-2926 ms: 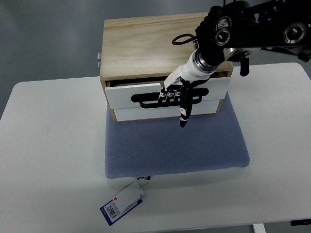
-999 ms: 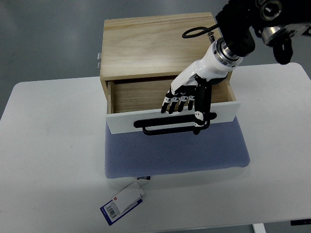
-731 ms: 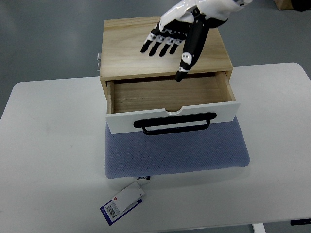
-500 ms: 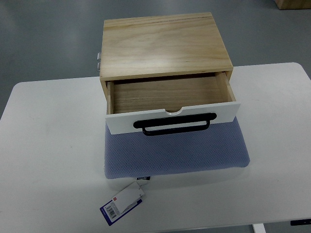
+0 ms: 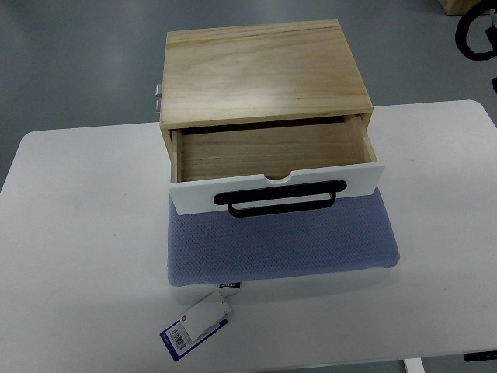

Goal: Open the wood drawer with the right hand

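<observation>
We see the drawer [image 5: 272, 151] pulled open at frame centre, its inside bare wood; neither hand shows, so their state is unknown.

A lab: white table [image 5: 85, 233] on grey floor [image 5: 70, 62]

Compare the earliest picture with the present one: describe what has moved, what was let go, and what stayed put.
The white-fronted wooden drawer has slid out toward the camera, from nearly shut to open, showing a bare wood floor. The right hand, whose fingers were on the black bar handle, let go, lifted away and all but left the view. The light wooden cabinet, blue-grey padded mat, barcode tag and white table stayed where they were.
</observation>
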Tool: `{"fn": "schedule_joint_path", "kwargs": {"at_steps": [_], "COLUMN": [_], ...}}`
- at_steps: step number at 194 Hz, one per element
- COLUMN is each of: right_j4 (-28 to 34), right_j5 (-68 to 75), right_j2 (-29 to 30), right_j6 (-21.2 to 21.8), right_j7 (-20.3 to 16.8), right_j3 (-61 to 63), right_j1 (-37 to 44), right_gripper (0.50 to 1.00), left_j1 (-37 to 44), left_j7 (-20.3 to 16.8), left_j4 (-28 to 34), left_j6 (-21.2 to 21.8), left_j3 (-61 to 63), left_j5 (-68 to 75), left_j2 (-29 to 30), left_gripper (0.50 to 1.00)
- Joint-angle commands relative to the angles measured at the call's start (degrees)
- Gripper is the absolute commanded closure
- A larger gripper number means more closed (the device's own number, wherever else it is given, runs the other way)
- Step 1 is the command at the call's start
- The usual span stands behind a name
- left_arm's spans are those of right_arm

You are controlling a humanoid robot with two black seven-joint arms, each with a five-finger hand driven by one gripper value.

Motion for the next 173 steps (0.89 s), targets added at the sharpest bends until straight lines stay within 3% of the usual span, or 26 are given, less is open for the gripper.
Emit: {"fn": "schedule_joint_path", "kwargs": {"at_steps": [1, 52, 86, 173], "right_j4": [-3.8, -3.8, -3.8, -3.71], "right_j5": [1.45, 4.08, 4.08, 4.0], "right_j2": [2.1, 6.41, 8.43, 10.36], "right_j6": [-0.07, 0.81, 6.79, 7.05], "right_j7": [4.69, 5.57, 5.57, 5.57], "right_j3": [5.85, 11.92, 12.45, 12.28], "right_j1": [-3.92, -12.36, -15.35, -17.46], "right_gripper": [0.56, 0.556, 0.556, 0.556], "left_j1": [0.0, 0.0, 0.0, 0.0], "left_j7": [0.0, 0.0, 0.0, 0.0], "left_j4": [-0.1, -0.1, -0.1, -0.1], "left_j6": [-0.01, -0.01, -0.01, -0.01], "left_j3": [0.07, -0.02, -0.02, -0.02], "left_j5": [0.0, 0.09, 0.0, 0.09], "left_j2": [0.0, 0.0, 0.0, 0.0], "left_gripper": [0.5, 0.5, 0.5, 0.5]}}
